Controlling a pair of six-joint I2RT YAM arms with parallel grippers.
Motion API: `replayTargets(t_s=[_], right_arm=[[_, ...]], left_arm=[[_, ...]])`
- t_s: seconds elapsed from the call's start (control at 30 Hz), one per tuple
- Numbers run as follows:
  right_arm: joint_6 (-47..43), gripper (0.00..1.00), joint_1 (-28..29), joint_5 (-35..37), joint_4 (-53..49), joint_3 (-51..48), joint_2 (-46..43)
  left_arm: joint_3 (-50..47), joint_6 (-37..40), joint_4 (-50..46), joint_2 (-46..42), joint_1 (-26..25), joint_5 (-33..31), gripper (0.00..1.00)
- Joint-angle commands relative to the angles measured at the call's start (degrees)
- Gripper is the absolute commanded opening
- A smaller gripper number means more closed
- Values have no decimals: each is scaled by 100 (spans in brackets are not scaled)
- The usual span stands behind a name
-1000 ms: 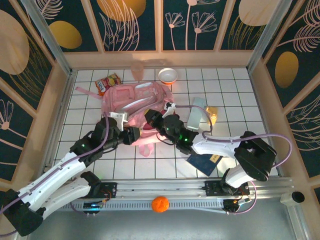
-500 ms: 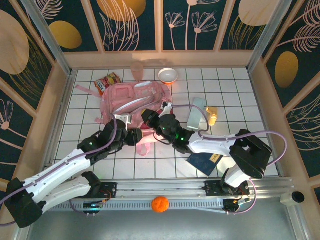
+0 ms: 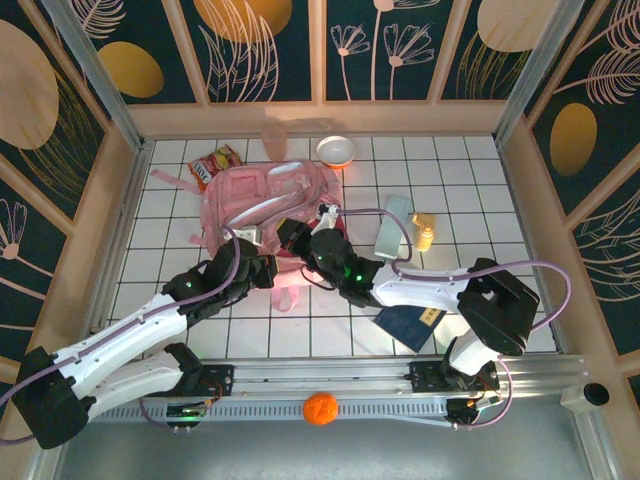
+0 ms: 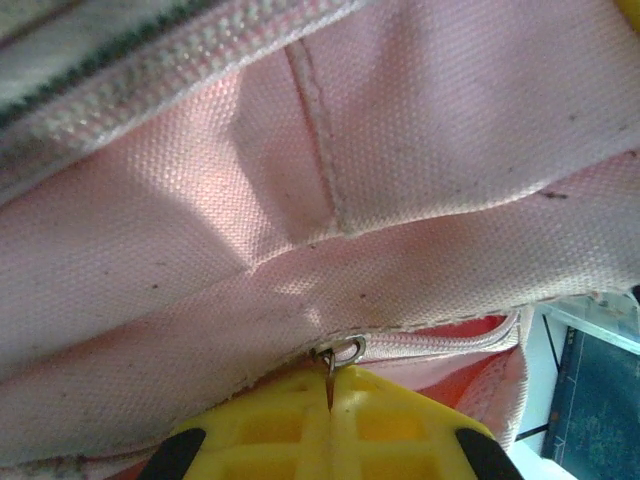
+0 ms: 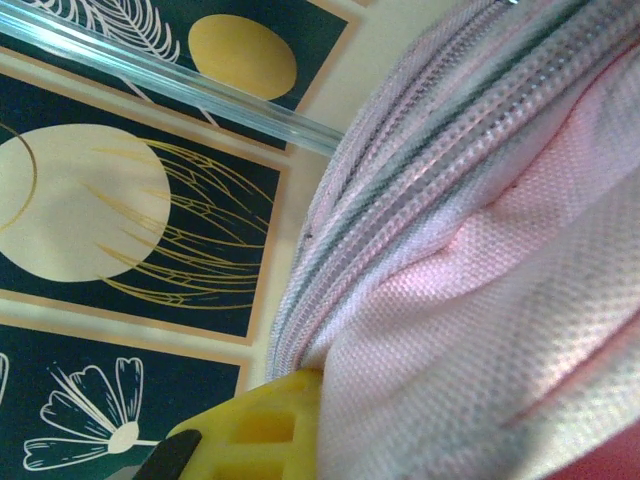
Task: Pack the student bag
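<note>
The student bag (image 3: 250, 190) lies flat on the tiled counter (image 3: 480, 190), left of the middle and towards the far side, with a strap trailing off its far-left corner; both arms reach in to its near edge.

The left hand (image 3: 265, 268) sits at the bag's near-left part; in the left wrist view its yellow fingers (image 4: 390, 425) are pressed together, with the small metal zip pull (image 4: 344, 351) nipped at their tips, so it looks clamped on that pull. The zip's white track runs off to the right from there, and reddish lining shows just beneath it.

The right hand (image 3: 292, 238) is at the bag's near-middle; in the right wrist view one yellow finger (image 5: 262, 432) shows with pink fabric and zip trim bulging right against it; the other finger is hidden, so I cannot tell whether this hand grips the cloth or merely pushes on it.

As for progress, the job looks to be in its early part; the step in hand seems to be working a zip open, one hand steadying while the other pulls. Things lie loose outside the bag: a snack packet (image 3: 214, 166) touching its far-left corner, a bowl (image 3: 336, 151) just beyond its far-right corner, a pale green item (image 3: 393, 228) and a yellow bottle (image 3: 425, 232) to the right, and a dark blue book (image 3: 410, 323) near the front; an orange ball (image 3: 320, 408) rests on the front rail. What is inside the bag is hidden; judging by the loose things, most of the packing is left to do.
</note>
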Motion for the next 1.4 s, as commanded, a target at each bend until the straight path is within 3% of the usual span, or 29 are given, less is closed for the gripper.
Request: replayTargets(t_s=[0.0, 0.23, 0.7, 1.0, 1.2, 1.37], right_arm=[[-94, 0, 87, 108, 82, 190, -193], [-76, 0, 109, -13, -68, -32, -256], [-888, 0, -181, -1021, -1275, 105, -480], [-1064, 0, -418, -1605, -938, -33, -630], [-1222, 0, -891, -2374, -1085, -65, -795], [-1747, 0, -1129, -3037, -1507, 187, -704]], left_arm=[[-66, -263, 295, 26, 4, 299, 0], [-25, -442, 255, -66, 4, 556, 0], [678, 1476, -1239, 323, 8, -148, 0], [929, 1878, -1330, 707, 4, -322, 0], [974, 2103, -1200, 761, 7, 327, 0], [991, 1746, -1019, 863, 7, 1110, 0]])
